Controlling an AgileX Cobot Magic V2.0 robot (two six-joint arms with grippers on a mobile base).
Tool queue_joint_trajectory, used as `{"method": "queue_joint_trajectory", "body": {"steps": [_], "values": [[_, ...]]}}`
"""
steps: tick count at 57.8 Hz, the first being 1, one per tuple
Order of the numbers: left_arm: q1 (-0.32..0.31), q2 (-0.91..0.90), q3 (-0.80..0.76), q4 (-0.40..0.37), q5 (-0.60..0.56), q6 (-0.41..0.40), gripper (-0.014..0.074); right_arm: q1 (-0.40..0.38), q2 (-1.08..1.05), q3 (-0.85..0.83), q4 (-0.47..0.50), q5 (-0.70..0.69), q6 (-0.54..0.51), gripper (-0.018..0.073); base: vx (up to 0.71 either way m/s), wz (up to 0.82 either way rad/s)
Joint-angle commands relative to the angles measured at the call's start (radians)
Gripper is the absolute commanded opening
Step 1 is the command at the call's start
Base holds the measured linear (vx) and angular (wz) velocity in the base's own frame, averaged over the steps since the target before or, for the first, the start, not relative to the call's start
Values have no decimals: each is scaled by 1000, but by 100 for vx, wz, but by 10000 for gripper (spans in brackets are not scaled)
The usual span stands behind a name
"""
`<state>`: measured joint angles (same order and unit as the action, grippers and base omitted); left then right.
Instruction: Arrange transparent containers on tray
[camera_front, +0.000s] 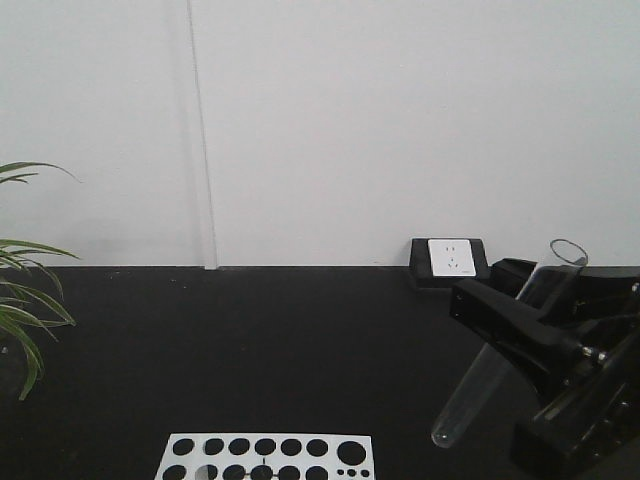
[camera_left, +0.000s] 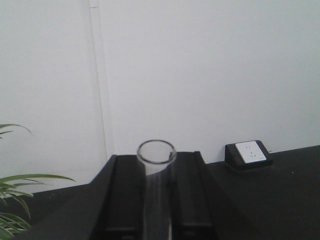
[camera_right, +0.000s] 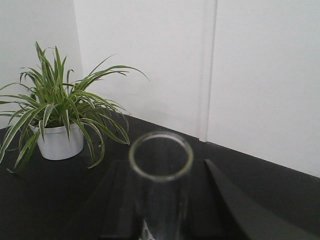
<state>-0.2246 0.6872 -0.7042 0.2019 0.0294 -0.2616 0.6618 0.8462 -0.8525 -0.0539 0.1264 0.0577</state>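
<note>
Test tube (camera_left: 157, 196) in left pincer (camera_left: 157, 162) | second tube (camera_right: 160, 200) in right pincer (camera_right: 161, 170)

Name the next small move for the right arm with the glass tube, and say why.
Probably lower it slowly. The right pincer grips the tube tilted, rim up, in the air over the black table. Only part of the white rack shows in the front view, so a gentle descent that brings more of the table into sight seems safest before the tube is carried anywhere.

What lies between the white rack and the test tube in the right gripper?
Only bare black tabletop separates the white rack from the test tube; the front view shows this.
</note>
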Motion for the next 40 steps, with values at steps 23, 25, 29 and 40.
{"method": "queue_joint_trajectory", "body": {"steps": [23, 25, 29, 40], "values": [[-5, 1, -35, -10, -48, -4, 132, -3, -6, -30, -3, -87, -10, 146, 0, 0], [-5, 1, -35, -10, -48, -4, 132, -3, -6, -30, -3, -87, -10, 146, 0, 0], [-5, 1, -35, -10, -48, -4, 132, -3, -6, -30, -3, -87, -10, 146, 0, 0], [-5, 1, -35, -10, -48, -4, 132, -3, -6, -30, -3, -87, -10, 146, 0, 0]]}}
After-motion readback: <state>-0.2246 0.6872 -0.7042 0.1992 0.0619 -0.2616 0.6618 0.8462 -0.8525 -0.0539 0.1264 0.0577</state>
